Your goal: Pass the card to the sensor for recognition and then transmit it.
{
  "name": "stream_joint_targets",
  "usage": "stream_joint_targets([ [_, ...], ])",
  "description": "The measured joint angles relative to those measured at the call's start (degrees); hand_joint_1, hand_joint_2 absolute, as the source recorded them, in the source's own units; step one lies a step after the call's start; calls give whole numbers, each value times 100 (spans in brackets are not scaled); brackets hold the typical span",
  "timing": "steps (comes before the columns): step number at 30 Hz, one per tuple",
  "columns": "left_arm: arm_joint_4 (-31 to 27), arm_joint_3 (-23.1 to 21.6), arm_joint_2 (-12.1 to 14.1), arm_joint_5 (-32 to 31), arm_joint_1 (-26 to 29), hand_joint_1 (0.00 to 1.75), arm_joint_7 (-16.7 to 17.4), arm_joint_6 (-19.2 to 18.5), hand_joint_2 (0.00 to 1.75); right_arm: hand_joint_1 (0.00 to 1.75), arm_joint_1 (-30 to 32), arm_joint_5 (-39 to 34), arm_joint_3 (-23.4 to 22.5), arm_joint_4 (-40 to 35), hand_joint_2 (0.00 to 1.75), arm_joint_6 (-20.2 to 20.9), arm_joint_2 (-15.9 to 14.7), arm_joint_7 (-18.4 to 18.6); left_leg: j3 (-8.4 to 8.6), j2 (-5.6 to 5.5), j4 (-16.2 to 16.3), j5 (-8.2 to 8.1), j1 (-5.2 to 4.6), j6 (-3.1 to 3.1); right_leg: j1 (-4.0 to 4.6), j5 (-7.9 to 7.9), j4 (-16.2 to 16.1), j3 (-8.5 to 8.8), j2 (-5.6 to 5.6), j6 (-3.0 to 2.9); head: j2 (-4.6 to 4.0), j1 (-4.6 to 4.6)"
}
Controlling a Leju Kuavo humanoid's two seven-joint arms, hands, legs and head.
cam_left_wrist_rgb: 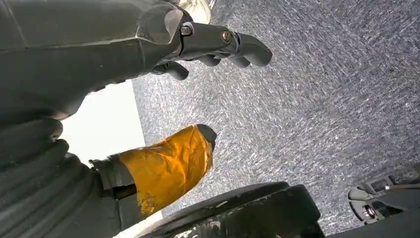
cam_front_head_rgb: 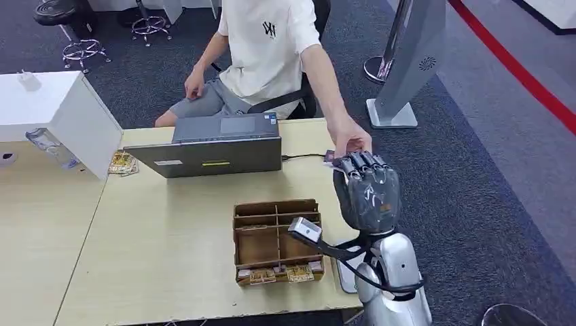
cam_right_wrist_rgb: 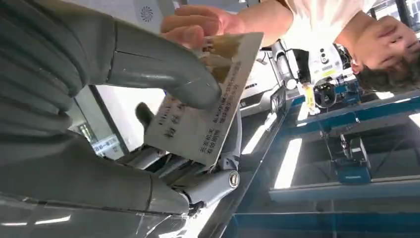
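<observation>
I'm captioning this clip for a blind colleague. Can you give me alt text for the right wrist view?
The robot's right hand holds a printed card under its thumb while a person's hand grips the card's far edge. The person's arm stretches away behind it.

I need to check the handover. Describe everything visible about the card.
The card is a pale, flat rectangle, seemingly plastic, with dark printed characters and a tan patch near one end. The right robot hand pinches it, thumb on its face and fingers behind. A person's hand grips its far end, above the table's edge.
</observation>
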Motion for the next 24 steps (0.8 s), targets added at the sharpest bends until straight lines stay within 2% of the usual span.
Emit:
stream_joint_targets([
  [5, 0, 0, 0, 9, 0, 0, 0, 9, 175, 175, 2, -122, 17, 9, 175, 0, -7, -18, 0, 0, 0, 0, 0, 0, 0, 0, 0, -1, 1, 0, 0, 0],
  [7, 0, 0, 0, 20, 0, 0, 0, 15, 175, 175, 7, -288, 6, 35, 175, 0, -4, -261, 0, 0, 0, 0, 0, 0, 0, 0, 0, -2, 1, 0, 0, 0],
  [10, 0, 0, 0, 52, 1, 0, -4, 33, 175, 175, 22, -777, -101, 147, 175, 0, 31, -899, -1, 0, 0, 0, 0, 0, 1, 0, 0, -2, 1, 0, 0, 2],
  [13, 0, 0, 0, 15, 2, 0, -24, 55, 175, 175, 16, -1477, -153, 363, 175, 0, 39, -1030, -2, 1, -1, 0, 0, 0, 0, 0, 0, -1, 1, 0, 0, 0],
  [15, 0, 2, -2, 88, 12, 0, -99, 109, 175, 175, -18, -2860, -2, 643, 175, 206, 15, -806, 0, 3, -1, 0, 0, 0, 0, 0, 0, -1, 2, 0, 0, 0],
  [17, 0, 2, -2, 173, 27, 0, -162, 182, 175, 175, 38, -4536, 405, 734, 175, 668, -44, -424, 0, 4, -1, 0, 0, 0, 0, 0, 0, -3, 3, 0, 0, 0],
  [18, 0, 4, -2, 212, 40, 0, -190, 205, 175, 175, 72, -5121, 643, 737, 175, 912, -83, -309, 0, 4, 0, 0, 0, 0, 1, 0, 0, -4, 3, 0, 0, -2],
  [21, 0, 17, -2, 293, 72, 0, -219, 256, 175, 175, 119, -6290, 1082, 719, 175, 1476, -234, -190, -2, -4, 0, 0, 1, 0, 1, -1, 0, -5, -3, -1, 0, 0],
  [24, 0, 17, 0, 348, 99, 0, -254, 280, 175, 175, 200, -7030, 1272, 695, 175, 1848, -387, -171, -4, 0, -1, -1, 2, 0, 1, -1, 0, -5, 0, -1, 0, -2],
])
